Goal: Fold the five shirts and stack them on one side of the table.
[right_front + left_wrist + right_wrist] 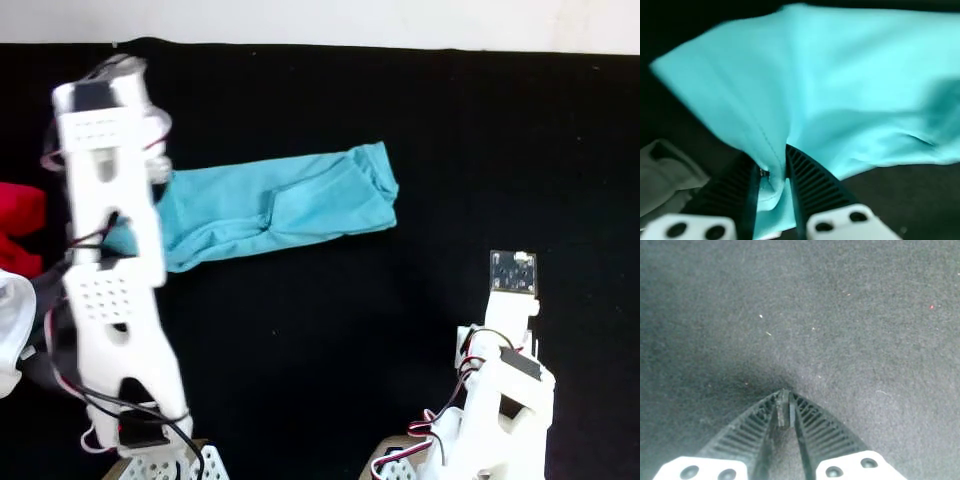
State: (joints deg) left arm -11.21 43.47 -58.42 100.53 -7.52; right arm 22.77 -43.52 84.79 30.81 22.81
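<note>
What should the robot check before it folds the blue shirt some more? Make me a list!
1. Left claw has a grip on the teal shirt: ok, cloth is pinched between its fingers.
2. Right claw is free to help: ok, it is shut on nothing, resting on the black table.
3. Shirt lies flat: not ok, it is wrinkled and bunched.
4. Bare table next to the shirt for folding: ok.
5. Red shirt and white cloth are apart from the teal one: cannot tell, an arm hides that spot.
</note>
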